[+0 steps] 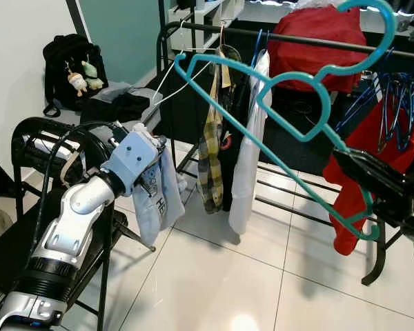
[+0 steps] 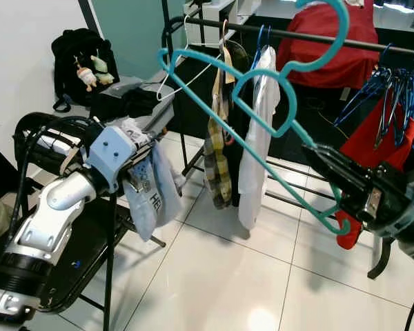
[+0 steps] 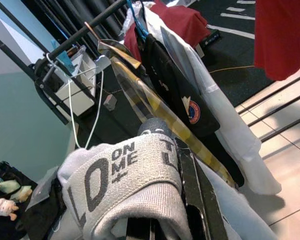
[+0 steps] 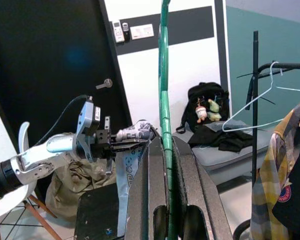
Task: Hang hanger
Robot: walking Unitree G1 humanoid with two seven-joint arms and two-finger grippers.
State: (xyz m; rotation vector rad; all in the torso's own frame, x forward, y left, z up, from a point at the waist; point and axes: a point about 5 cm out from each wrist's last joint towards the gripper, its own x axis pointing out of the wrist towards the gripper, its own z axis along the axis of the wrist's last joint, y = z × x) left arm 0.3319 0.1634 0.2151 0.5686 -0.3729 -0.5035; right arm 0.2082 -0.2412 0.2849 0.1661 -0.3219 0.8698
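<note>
— Teal hanger: that's what it's meant to hang, and the right gripper has it, the two black fingers clamped on the lower end of one arm, down by the red garment.

— Where's the hanger itself, then?

— In the air in front of the clothes rail, tilted. Its long axis runs on a slant from the gripper up and away to the robot's left, ending in front of the white wire hanger at the rack's far end. The hook curls up at the top, well short of the rail, in view about over the red cloth lying behind it; the hook isn't touching the bar.

— So what does the move hang on?

— I'd say on the hook: it sits up and to the left of the gripper, so the right arm would have to lift and level the thing to get the hook over the bar. The right arm is plainly the nearer one.

— And the other arm?

— The left gripper is off by the black chair, fingers closed on a pale grey printed garment that dangles from them, well away from the rail.
</note>
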